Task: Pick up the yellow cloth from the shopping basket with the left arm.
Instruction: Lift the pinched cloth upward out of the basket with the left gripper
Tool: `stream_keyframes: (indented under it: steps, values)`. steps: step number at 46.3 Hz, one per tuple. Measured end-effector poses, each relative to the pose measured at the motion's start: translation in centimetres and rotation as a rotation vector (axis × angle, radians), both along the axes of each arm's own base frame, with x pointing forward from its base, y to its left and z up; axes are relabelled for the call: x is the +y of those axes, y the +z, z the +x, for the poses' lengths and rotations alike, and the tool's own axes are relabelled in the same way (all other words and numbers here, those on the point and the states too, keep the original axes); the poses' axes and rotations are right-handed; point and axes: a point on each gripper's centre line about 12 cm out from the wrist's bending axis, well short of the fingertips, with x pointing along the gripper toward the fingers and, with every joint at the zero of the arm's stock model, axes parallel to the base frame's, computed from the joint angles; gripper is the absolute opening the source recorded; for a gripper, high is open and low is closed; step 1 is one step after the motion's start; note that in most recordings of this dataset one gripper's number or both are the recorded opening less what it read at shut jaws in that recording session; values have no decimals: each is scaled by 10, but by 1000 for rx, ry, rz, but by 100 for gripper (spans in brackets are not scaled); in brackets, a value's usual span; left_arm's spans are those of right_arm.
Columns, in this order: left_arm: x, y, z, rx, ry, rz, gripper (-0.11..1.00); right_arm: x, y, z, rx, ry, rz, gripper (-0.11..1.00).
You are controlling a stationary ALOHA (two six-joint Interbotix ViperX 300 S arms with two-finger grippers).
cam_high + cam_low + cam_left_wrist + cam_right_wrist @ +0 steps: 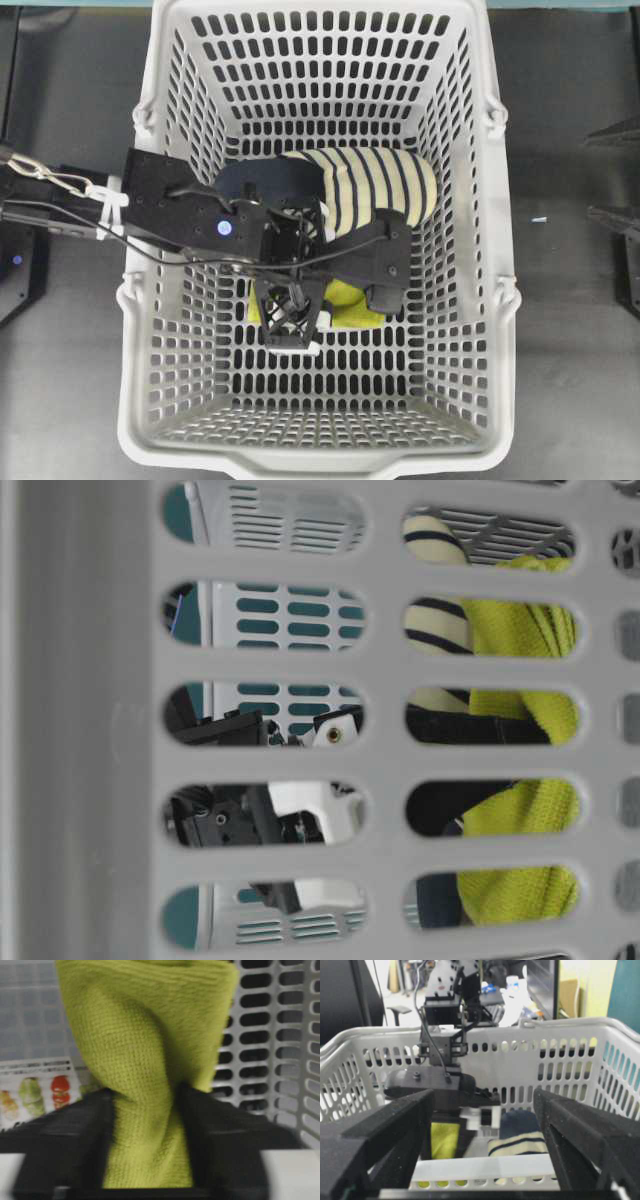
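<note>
The yellow cloth (pixel 145 1050) is bunched between the two black fingers of my left gripper (pixel 145 1095), which is shut on it. From overhead, the left gripper (pixel 340 305) reaches down into the light-grey shopping basket (pixel 497 200), and only a patch of the cloth (pixel 350 298) shows beneath it. At table level the cloth (pixel 520 810) hangs in folds behind the basket wall (pixel 90 730). My right gripper (pixel 482 1097) stands open outside the basket's right side, holding nothing, and sees the cloth (pixel 444 1140) through the rim.
A cream-and-navy striped slipper (pixel 380 190) lies in the basket just behind the cloth, touching the left arm's wrist. The basket's slotted walls (pixel 270 1046) rise close around the left gripper. Dark tabletop (pixel 570 300) surrounds the basket.
</note>
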Motion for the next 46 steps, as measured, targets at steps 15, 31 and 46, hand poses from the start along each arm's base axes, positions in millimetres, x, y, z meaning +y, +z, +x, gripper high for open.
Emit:
stream_keyframes:
  steps: [15,31,46]
  values:
    - [1,53,11,-3,6,3,15,1,1,-3,-5,3,0,76]
    - [6,176,13,-40,30,1,15,1,2,-4,-10,7,18,76]
    - [26,209,12,-79,76,-2,15,1,-4,-4,14,7,39,76]
